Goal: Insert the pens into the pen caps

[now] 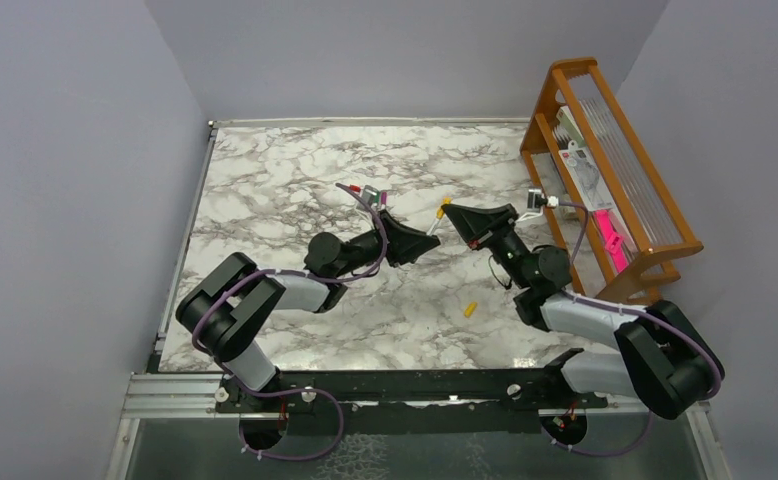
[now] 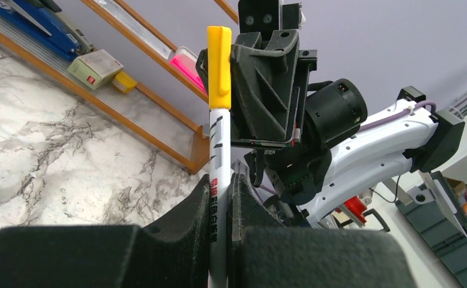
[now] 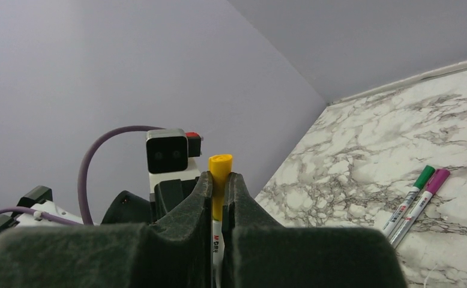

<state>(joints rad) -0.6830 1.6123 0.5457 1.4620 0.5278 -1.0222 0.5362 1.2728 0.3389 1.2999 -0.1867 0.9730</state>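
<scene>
My left gripper (image 1: 427,240) is shut on the barrel of a silvery-grey pen (image 2: 219,180), held above the table. A yellow-orange cap (image 2: 219,66) sits on the pen's top end. My right gripper (image 1: 452,212) faces the left one and is shut on that cap (image 3: 220,171), its fingers (image 2: 261,84) on either side of it. Two more pens lie side by side on the marble, one with a green cap (image 3: 424,176) and one with a magenta cap (image 3: 440,179). A loose yellow-orange cap (image 1: 470,309) lies in front of the right arm. I see no fourth pen.
A wooden rack (image 1: 615,170) holding a pink item and boxes stands at the back right, close behind the right arm; it also shows in the left wrist view (image 2: 141,114). Grey walls enclose the marble table (image 1: 265,190) on the left, back and right.
</scene>
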